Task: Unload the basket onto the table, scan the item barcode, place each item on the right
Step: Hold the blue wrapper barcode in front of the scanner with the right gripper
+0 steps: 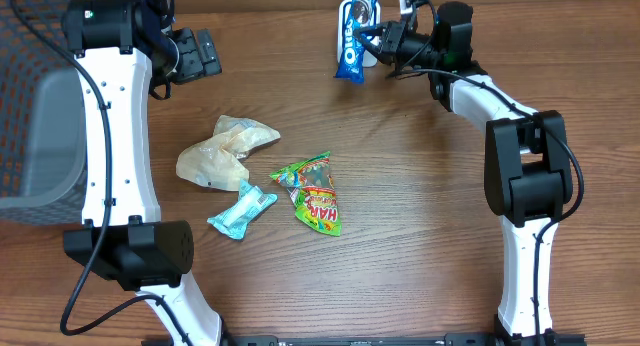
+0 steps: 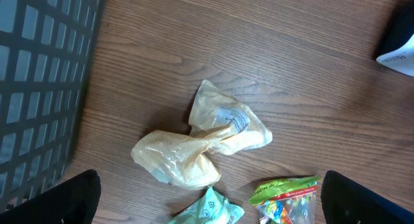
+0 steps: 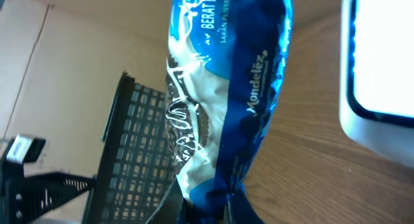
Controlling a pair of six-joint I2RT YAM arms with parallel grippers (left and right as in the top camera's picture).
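Note:
The item is a blue and white Oreo packet point(image 1: 353, 38), held flat off the table at the back centre with my right gripper point(image 1: 378, 41) shut on its middle. In the right wrist view the packet point(image 3: 226, 75) fills the middle and the right gripper point(image 3: 223, 208) pinches its middle. A white device with a bright window point(image 3: 381, 62) stands just right of the packet; no barcode shows. My left gripper point(image 1: 200, 54) hangs open at the back left, nothing between its fingers point(image 2: 71, 198).
A crumpled beige bag point(image 1: 225, 151), a teal packet point(image 1: 242, 210) and a green candy bag point(image 1: 315, 193) lie mid-table. A dark mesh basket point(image 1: 35, 116) stands at the left edge. The white device's corner point(image 2: 398, 49) shows far right in the left wrist view.

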